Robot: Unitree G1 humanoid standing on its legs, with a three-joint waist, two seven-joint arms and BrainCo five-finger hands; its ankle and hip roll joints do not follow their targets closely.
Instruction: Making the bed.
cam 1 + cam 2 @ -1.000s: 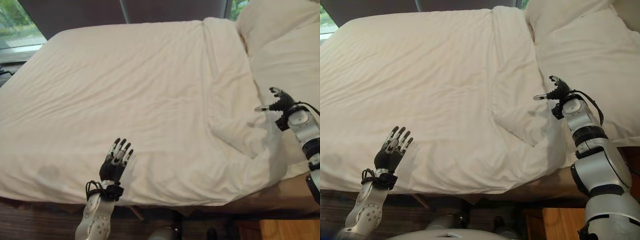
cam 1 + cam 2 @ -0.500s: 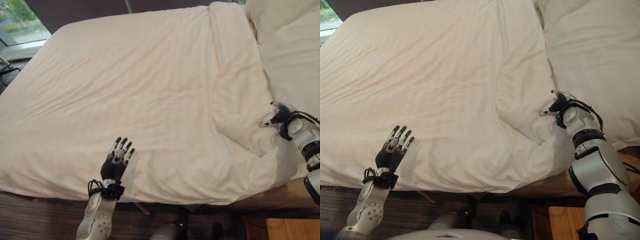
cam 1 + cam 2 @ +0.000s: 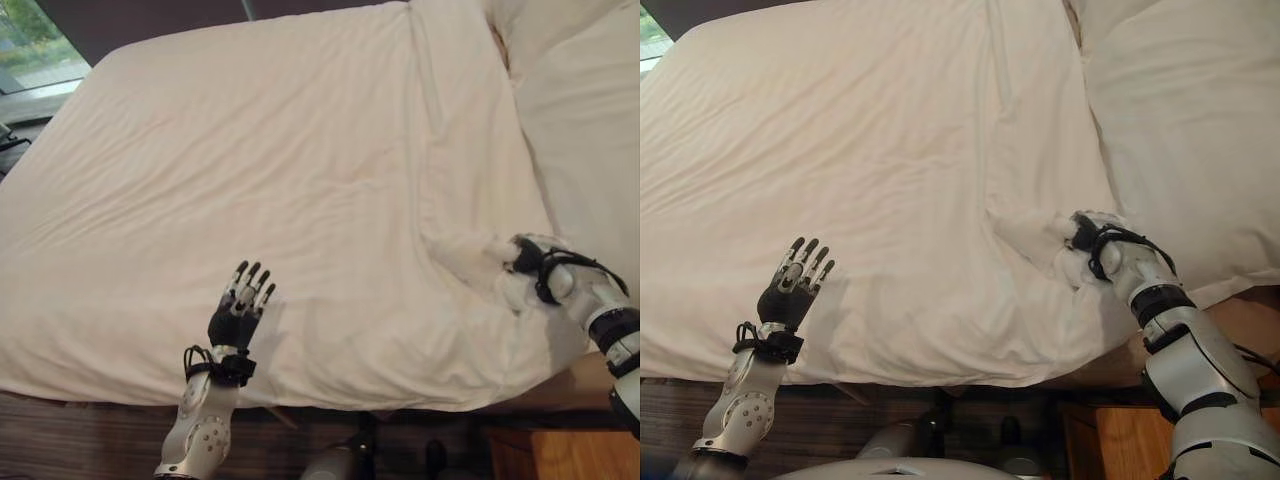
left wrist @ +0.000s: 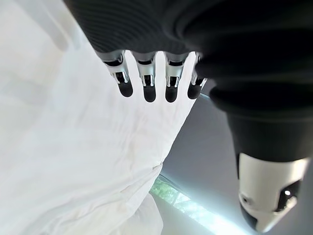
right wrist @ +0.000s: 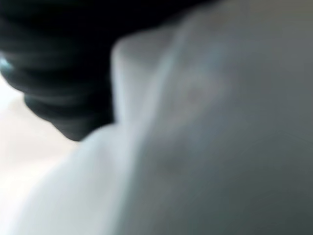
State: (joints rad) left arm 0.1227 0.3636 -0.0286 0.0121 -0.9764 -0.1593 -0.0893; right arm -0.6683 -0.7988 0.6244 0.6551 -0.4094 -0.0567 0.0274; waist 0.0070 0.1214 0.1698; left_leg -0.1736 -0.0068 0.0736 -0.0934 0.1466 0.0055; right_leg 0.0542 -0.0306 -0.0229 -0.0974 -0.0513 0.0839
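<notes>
Duvet [image 3: 270, 180]: spread over your bed, long axis left to right, folded edge toward pillows [image 3: 1180, 120]. Right hand [image 3: 1092, 246]: buried in its bunched corner, grip unclear. Left hand [image 3: 238, 312]: fingers straight, over near edge.

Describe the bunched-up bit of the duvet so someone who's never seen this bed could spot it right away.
Start at the wide white duvet covering the bed, then follow its folded top edge toward the white pillows down to the near corner. There the right hand is buried in a crumpled mound of cloth, the one rumpled patch on an otherwise smooth cover.
</notes>
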